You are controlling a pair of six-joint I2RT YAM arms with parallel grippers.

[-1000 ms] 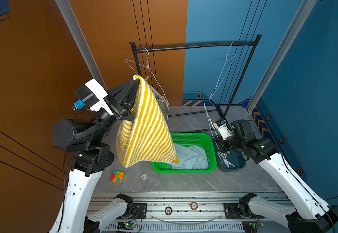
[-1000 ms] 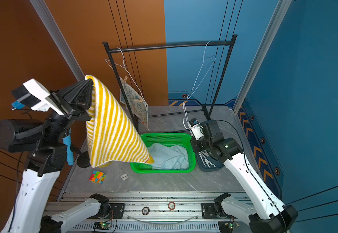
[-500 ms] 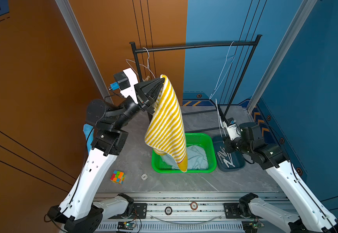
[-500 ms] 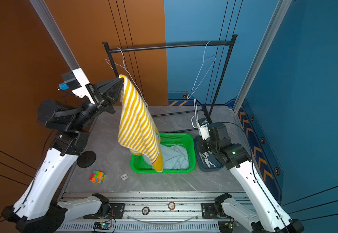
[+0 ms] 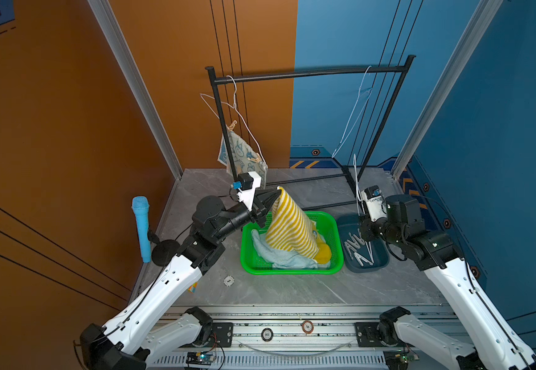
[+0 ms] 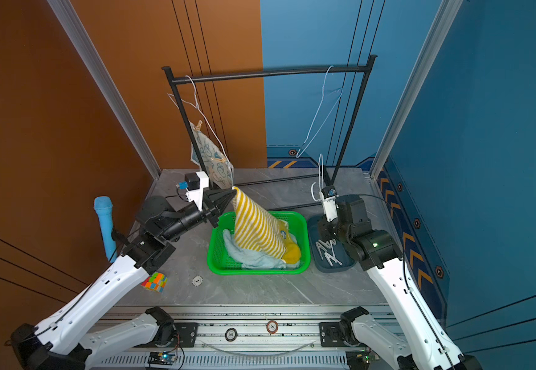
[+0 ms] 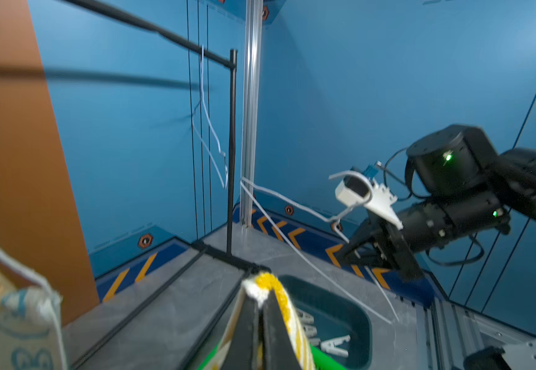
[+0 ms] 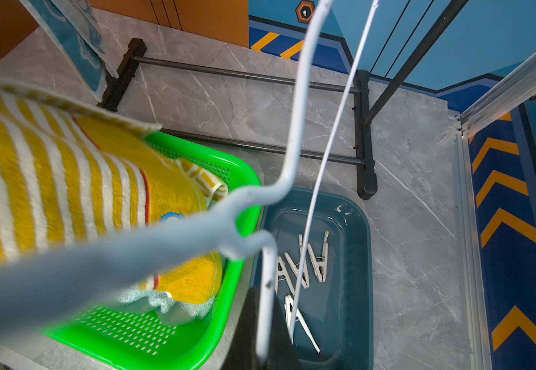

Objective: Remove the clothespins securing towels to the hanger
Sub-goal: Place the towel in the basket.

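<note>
My left gripper (image 5: 277, 192) (image 7: 261, 298) is shut on a corner of the yellow-and-white striped towel (image 5: 292, 227) (image 6: 257, 227). The towel's lower end rests in the green basket (image 5: 289, 272), on a pale blue-green towel (image 5: 279, 256). Over the dark tray (image 5: 385, 256), my right gripper (image 5: 364, 232) (image 8: 265, 352) is shut on a white wire hanger (image 5: 356, 179) (image 8: 295, 144). Several pale clothespins (image 5: 361, 253) (image 8: 305, 266) lie in that tray. A bunny-print towel (image 5: 241, 153) hangs from a hanger at the rack's left end, held by two tan clothespins (image 5: 233, 125) (image 5: 253, 157).
The black rack (image 5: 308, 74) stands across the back, with another white hanger (image 5: 356, 112) at its right end. A blue microphone (image 5: 141, 224) stands at the left. A colour cube (image 6: 154, 282) and a small white disc (image 5: 228, 281) lie near the front.
My left arm swung down and to the right with the striped towel, from high at the left to over the basket. The right arm shifted slightly, still on the hanger.
</note>
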